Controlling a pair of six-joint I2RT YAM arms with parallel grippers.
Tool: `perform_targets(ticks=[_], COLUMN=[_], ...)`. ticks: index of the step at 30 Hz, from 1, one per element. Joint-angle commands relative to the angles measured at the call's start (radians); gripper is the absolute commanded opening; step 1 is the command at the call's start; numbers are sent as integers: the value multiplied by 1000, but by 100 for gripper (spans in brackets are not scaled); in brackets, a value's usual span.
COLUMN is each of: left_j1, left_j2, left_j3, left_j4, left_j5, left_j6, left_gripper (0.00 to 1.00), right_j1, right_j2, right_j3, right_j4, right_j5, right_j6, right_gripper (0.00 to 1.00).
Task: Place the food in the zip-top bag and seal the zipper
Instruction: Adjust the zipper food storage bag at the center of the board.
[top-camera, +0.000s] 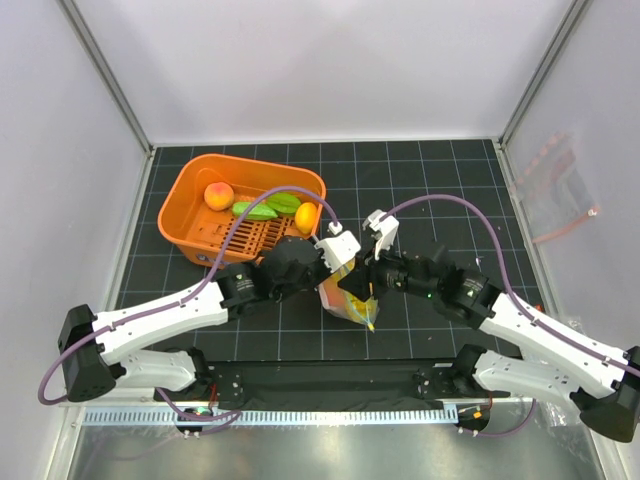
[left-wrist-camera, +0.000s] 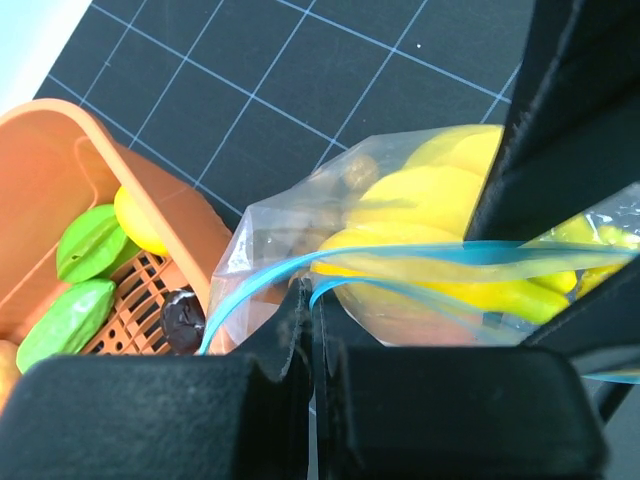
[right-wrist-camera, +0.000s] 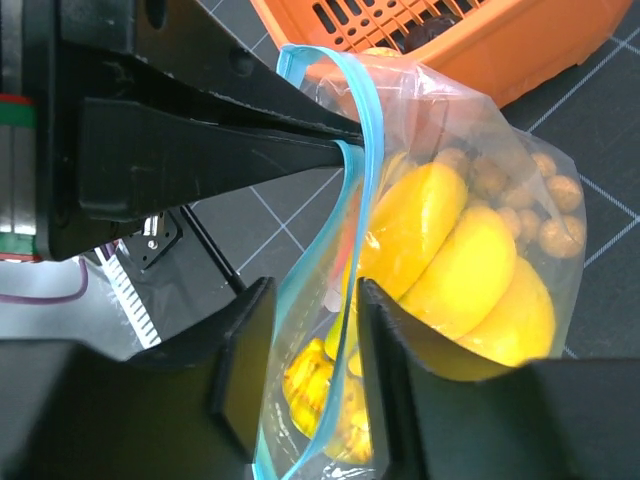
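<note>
Teal zipper (left-wrist-camera: 420, 247) on the bag (top-camera: 350, 305) gapes at mid-table, banana (right-wrist-camera: 450, 250) inside. One end is pinched tight by the left gripper (left-wrist-camera: 308, 310); the right gripper (right-wrist-camera: 315, 330) straddles the strip, jaws apart. Judgement: close right, slide away from left, keep strip taut

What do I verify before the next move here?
1. Left end effector pinching the zip-top bag at the zipper: ok.
2. Right end effector straddling the bag mouth, jaws apart: ok.
3. Zipper sealed: not ok, strips apart.
4. Basket emptied: not ok; peach, green pieces, lemon inside.
5. Banana inside the bag: ok.
6. Bag resting on the table: cannot tell.
</note>
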Motion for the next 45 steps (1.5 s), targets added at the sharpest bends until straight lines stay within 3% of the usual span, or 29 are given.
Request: perform_targets(ticks=[1,8,19,22,27,29,35,37,40,45], left_j1=[1,1,1,2,2,2,1,1,1,-16], left_j2=[-1,-8,-18,-23,-51,-73,-139,-169,-187,-115], left_j3=[39,39,45,37,10,-9,-48,-59,-65,-15], left_j4=[37,37,46,68,118,134,138,138,124,76], left_j5=[0,0,1,9,7,11,133,190,285,420], left_j6=[-15,-19,-65,-71,-74,-66,43,57,89,113], left_gripper=[0,0,0,0,1,7,44,52,58,56], right_j1=[6,13,47,50,52,52,52,52,52,52], right_j2=[2,23,57,68,51,36,0,-6,-10,-46], right_j3=[7,10,18,20,6,3,20,33,49,41], right_j4=[47,52,44,49,67,66,29,-8,-38,-34], right_j5=[28,36,120,171,200,215,137,138,103,30], right_j6=[2,1,-2,10,30,31,-24,-44,-58,-81], right_gripper=[48,61,61,53,13,1,1,1,1,1])
